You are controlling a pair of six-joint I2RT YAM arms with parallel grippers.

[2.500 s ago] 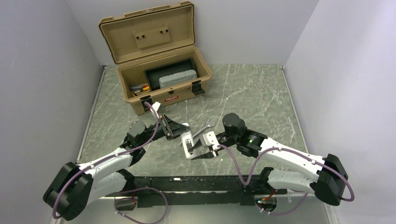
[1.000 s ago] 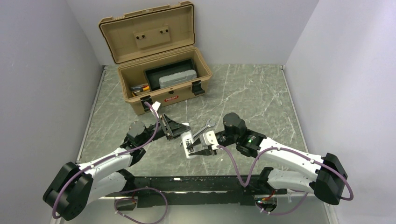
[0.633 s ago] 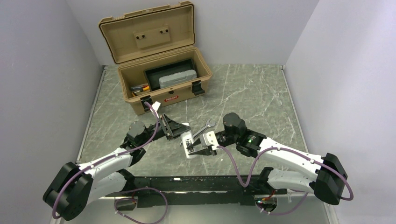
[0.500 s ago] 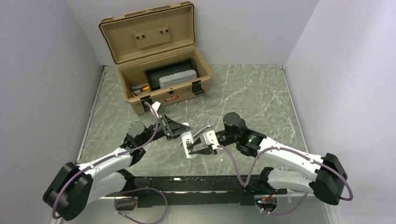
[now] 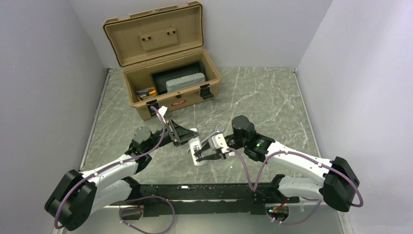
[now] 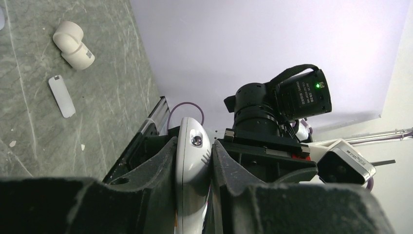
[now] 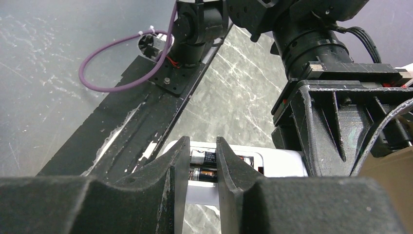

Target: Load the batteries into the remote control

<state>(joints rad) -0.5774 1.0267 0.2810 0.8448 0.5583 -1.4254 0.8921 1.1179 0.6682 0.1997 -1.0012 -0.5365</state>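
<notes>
blocked: toolbox [image 5: 171, 105] rear-left, wrench [image 5: 213, 134] centre | free: table [image 5: 272, 102] rear-right

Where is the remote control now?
In the top view the remote control is mid-table, in front of the toolbox. The left end effector clamps one end, the right end effector is over its battery recess, with the wrench beside it.

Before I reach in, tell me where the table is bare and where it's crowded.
Bare: table right of the toolbox, to the right wall. Crowded: centre, where left end effector and right end effector meet at the remote control.
</notes>
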